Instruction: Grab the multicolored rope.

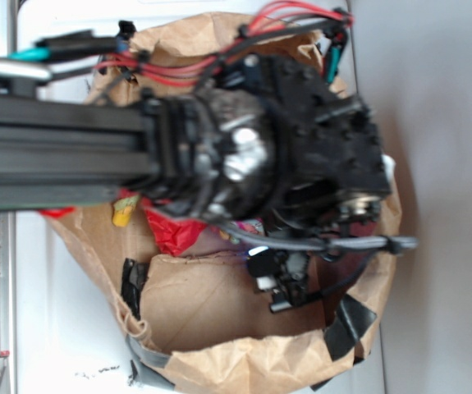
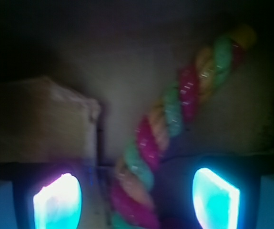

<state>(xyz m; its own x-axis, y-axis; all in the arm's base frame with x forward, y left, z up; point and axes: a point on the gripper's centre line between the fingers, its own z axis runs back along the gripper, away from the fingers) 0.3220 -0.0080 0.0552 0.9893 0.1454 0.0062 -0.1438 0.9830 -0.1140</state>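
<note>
The multicolored rope (image 2: 175,114) is a thick twist of pink, yellow and green strands. In the wrist view it runs from the upper right down to the bottom middle, lying on brown paper. My gripper (image 2: 137,200) is open, with the rope's lower stretch in the gap between the two glowing pads (image 2: 58,202); neither pad touches it. In the exterior view my gripper (image 1: 281,279) reaches down inside a brown paper bag (image 1: 219,320), and the arm hides most of the rope.
A crumpled red thing (image 1: 174,234) and a small yellow thing (image 1: 125,215) lie at the bag's left side, by the arm. A raised brown paper fold (image 2: 41,119) stands left of the rope. The bag's walls ring the gripper.
</note>
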